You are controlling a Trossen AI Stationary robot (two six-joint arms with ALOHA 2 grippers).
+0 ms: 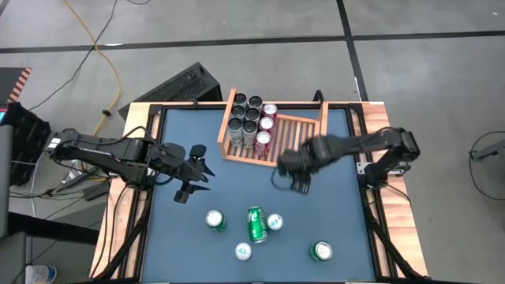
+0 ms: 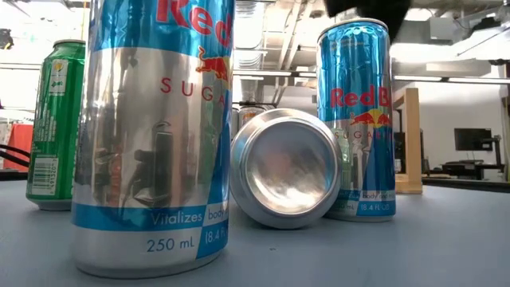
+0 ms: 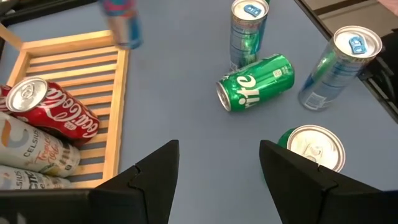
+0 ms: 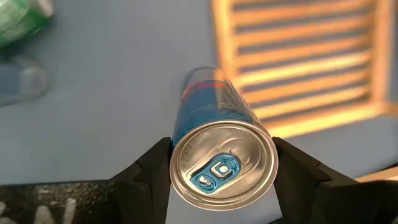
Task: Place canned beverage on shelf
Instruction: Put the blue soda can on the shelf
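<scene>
My right gripper [image 4: 222, 171] is shut on a blue and silver canned beverage [image 4: 214, 124] and hovers over the blue table just in front of the shelf [image 1: 304, 130]. The shelf is a light wooden slatted tray at the table's far side, with several cans [image 1: 246, 118] packed in its left part. In the left wrist view the held can shows as a blur [image 3: 122, 22] beside the shelf [image 3: 74, 68]. My left gripper [image 1: 201, 170] stands open over the table's left middle, touching nothing. My right gripper pinches the can's upper end [image 4: 180, 165] between its two fingers, one on each opposite side just below the top rim. The fingers come from above, pointing steeply down. The can hangs below them, tab end up and a little tilted, clear of the table.
Loose cans stand on the near half of the table: a green one [image 1: 215, 220], a silver-blue one [image 1: 274, 222], another [image 1: 243, 251] and a green one [image 1: 320, 251]. A green Sprite can [image 1: 256, 225] lies on its side among them. The shelf's right part [image 1: 304, 126] holds no cans.
</scene>
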